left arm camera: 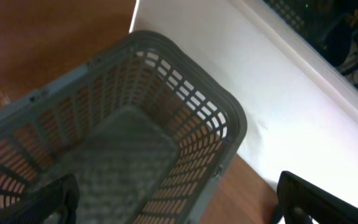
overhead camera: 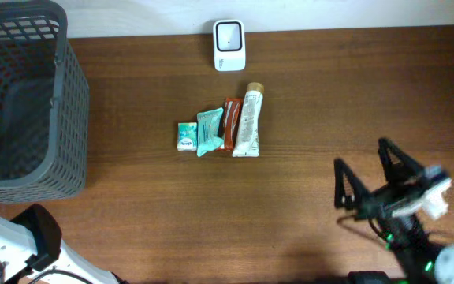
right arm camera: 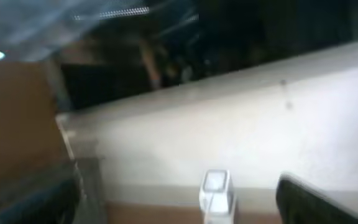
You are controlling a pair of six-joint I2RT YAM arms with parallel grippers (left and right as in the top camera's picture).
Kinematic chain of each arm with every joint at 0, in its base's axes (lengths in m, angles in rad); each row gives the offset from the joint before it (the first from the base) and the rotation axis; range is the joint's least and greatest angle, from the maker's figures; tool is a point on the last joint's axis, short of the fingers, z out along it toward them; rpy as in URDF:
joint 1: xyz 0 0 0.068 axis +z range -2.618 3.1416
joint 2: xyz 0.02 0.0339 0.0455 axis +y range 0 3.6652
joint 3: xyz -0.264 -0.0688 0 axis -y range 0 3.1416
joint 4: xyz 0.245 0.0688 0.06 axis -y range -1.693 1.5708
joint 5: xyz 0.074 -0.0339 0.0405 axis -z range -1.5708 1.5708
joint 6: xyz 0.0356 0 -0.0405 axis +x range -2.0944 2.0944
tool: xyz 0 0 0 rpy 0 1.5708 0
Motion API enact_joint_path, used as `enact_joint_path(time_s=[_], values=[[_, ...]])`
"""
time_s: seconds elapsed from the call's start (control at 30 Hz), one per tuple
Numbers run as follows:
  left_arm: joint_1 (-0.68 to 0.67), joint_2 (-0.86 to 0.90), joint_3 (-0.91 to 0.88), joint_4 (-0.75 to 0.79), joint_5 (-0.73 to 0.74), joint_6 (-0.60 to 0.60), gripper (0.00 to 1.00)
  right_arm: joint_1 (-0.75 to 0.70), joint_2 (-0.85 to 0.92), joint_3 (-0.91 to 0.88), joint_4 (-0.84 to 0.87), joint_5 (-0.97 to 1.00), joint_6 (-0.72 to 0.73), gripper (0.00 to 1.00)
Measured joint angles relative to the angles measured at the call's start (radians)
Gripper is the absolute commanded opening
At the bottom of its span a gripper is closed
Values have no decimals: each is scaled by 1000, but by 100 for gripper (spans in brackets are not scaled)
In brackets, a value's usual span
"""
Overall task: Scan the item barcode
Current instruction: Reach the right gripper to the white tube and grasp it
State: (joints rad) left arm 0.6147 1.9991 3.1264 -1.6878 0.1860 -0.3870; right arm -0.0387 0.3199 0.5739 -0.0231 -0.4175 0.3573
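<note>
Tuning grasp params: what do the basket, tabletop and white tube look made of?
Basket: grey moulded plastic, matte; uniform lattice walls. Tabletop: wood or wood-look laminate, low sheen; grain streaks show, which is unclear. Tube: likely soft plastic, white, printed, tan cap.

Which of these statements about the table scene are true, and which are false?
1. A white box-shaped scanner stands at the far edge of the brown wooden table. True.
2. A dark grey plastic mesh basket stands on the table's left side. True.
3. A small green-white packet, a teal pouch, a red-brown wrapped bar and a white plastic tube lie side by side mid-table. True.
4. The tube lies inside the basket. False: it lies on the table, at the right end of the row.
5. The right gripper is shut on the teal pouch. False: it is open, holds nothing and is well apart from the row.
</note>
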Motion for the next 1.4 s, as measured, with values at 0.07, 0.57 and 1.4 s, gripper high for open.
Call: enact_joint_path(time_s=[0.07,0.57,1.4], values=[[1,0,0,-2,1,2,99,0,247,292,-338,-6,-112,99],[1,0,0,0,1,2,99,127,1646,805,-463,-356,-143,76],[1,0,0,0,1,2,99,305,1835,1275,-1227,832,52,4]])
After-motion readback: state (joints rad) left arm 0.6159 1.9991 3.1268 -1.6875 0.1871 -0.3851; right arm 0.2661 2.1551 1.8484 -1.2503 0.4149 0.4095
